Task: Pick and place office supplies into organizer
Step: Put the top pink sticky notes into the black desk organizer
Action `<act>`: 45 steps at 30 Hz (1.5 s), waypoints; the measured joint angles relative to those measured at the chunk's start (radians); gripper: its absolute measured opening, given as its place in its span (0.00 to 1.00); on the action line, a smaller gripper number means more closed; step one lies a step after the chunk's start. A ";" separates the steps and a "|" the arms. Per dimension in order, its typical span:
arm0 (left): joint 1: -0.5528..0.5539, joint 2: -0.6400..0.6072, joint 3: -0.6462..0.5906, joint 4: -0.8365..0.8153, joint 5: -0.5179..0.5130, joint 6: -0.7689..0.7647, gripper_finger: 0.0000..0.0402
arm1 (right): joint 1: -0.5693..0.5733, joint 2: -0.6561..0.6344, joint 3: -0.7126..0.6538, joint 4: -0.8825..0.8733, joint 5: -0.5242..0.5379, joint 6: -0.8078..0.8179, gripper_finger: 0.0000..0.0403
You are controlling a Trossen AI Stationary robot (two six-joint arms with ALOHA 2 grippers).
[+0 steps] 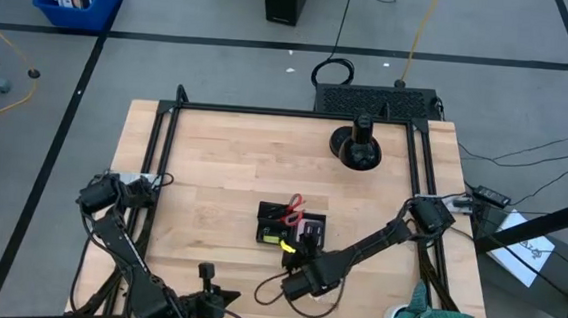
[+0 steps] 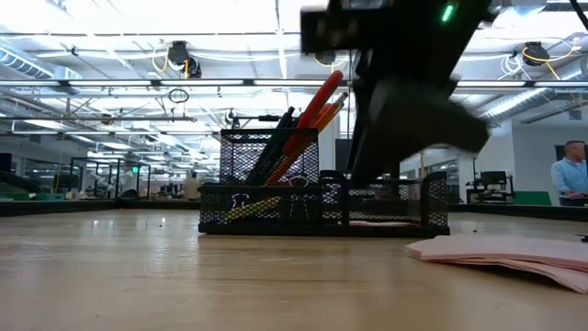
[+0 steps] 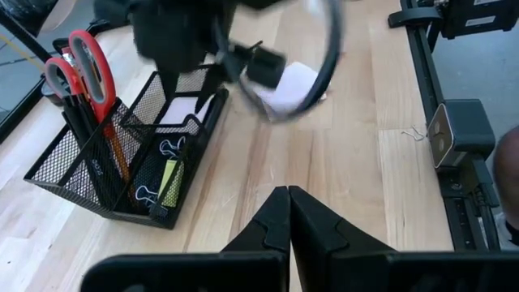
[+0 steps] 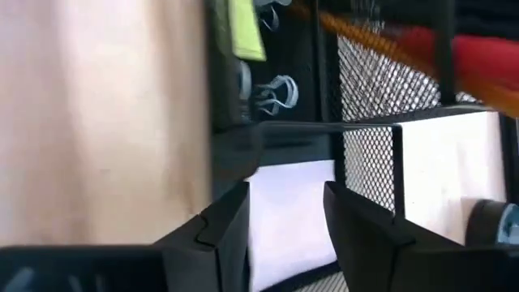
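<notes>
My right arm reaches in from the right edge of the wooden table [image 1: 213,164], forearm slanting down toward the near edge, and its wrist sits just at the near side of the black mesh organizer [image 1: 289,227] in the middle of the table. The right gripper [image 4: 285,215] points into the organizer's low compartment; its two dark fingers [image 4: 223,223] stand apart with a clear gap between them and nothing clamped in that gap. Directly past the fingertips a pale sticky-note pad [image 4: 288,207] lies flat on the compartment floor, inside the mesh wall. In the neighbouring part of the organizer I see binder clips [image 4: 274,93], a small yellow piece [image 4: 243,31], an orange pencil [image 4: 381,45] and the red-handled scissors [image 3: 81,69], the last two standing upright in the taller section. In the low view the pencils [image 2: 312,106] and dark pens [image 2: 276,138] lean out of the top of the basket. A few loose pink sheets [image 2: 514,253] lie on the table outside the organizer. My left arm is folded back at the near left corner; the left gripper [image 3: 289,212] hovers above bare wood with its fingertips pressed together, empty. A round black stand [image 1: 356,146] sits near the far edge.
</notes>
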 joint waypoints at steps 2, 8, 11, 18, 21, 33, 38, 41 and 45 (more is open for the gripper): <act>0.000 0.000 0.000 0.000 0.000 -0.004 0.01 | 0.023 -0.028 0.000 0.005 -0.009 0.003 0.38; 0.001 0.000 0.000 0.014 0.000 -0.018 0.01 | 0.132 -0.074 0.000 0.085 -0.079 -0.069 0.39; 0.012 0.007 0.000 0.058 0.027 -0.018 0.01 | 0.207 -0.069 0.000 0.147 -0.103 -0.121 0.40; 0.073 0.064 -0.001 0.167 0.170 0.101 0.01 | 0.343 -0.052 0.000 0.157 -0.052 -0.110 0.38; 0.102 0.076 -0.002 0.201 0.213 0.123 0.01 | 0.367 -0.027 0.000 0.161 -0.052 -0.135 0.39; 0.170 0.076 -0.002 0.245 0.230 0.154 0.01 | 0.367 0.111 0.005 0.036 -0.007 -0.112 0.50; 0.199 0.096 -0.002 0.246 0.244 0.178 0.01 | 0.350 0.115 0.003 0.006 0.011 -0.095 0.48; 0.215 0.120 -0.002 0.256 0.289 0.180 0.01 | 0.340 0.116 0.003 0.004 0.010 -0.106 0.47; 0.229 0.143 -0.002 0.264 0.340 0.180 0.01 | 0.325 0.116 0.002 0.008 0.003 -0.109 0.44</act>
